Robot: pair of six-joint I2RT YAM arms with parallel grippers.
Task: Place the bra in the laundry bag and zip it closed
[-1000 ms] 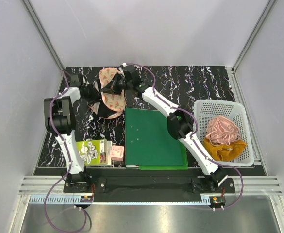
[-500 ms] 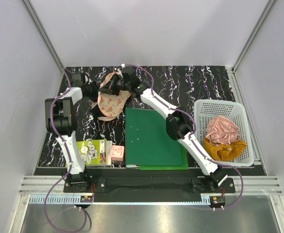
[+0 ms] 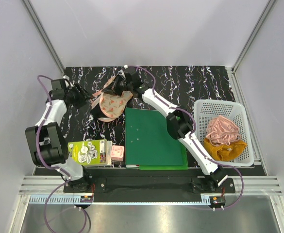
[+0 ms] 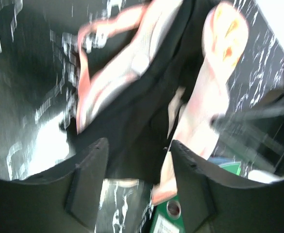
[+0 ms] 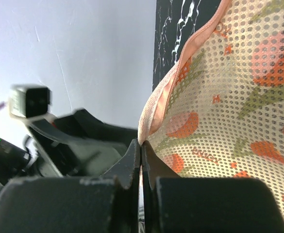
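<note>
The laundry bag (image 3: 113, 103), peach with red tulips, lies half folded over at the back of the table. My right gripper (image 3: 116, 88) is shut on its upper rim; in the right wrist view the jaws (image 5: 141, 145) pinch the peach edging of the bag (image 5: 229, 97). The black bra (image 4: 142, 111) sits between the bag's two halves (image 4: 214, 73), blurred in the left wrist view. My left gripper (image 4: 137, 155) is open just short of the bra, with nothing between its fingers. From above, the left gripper (image 3: 82, 97) hangs to the left of the bag.
A green binder (image 3: 154, 138) lies in front of the bag. A white basket (image 3: 217, 101) at the right holds pink and mustard cloths. A green packet (image 3: 89, 152) and a small pink box (image 3: 117, 153) sit near the front left.
My left gripper has opened and drawn back to the left, away from the bag, its arm swinging outward. The bag's upper half now hides more of the bra from above.
</note>
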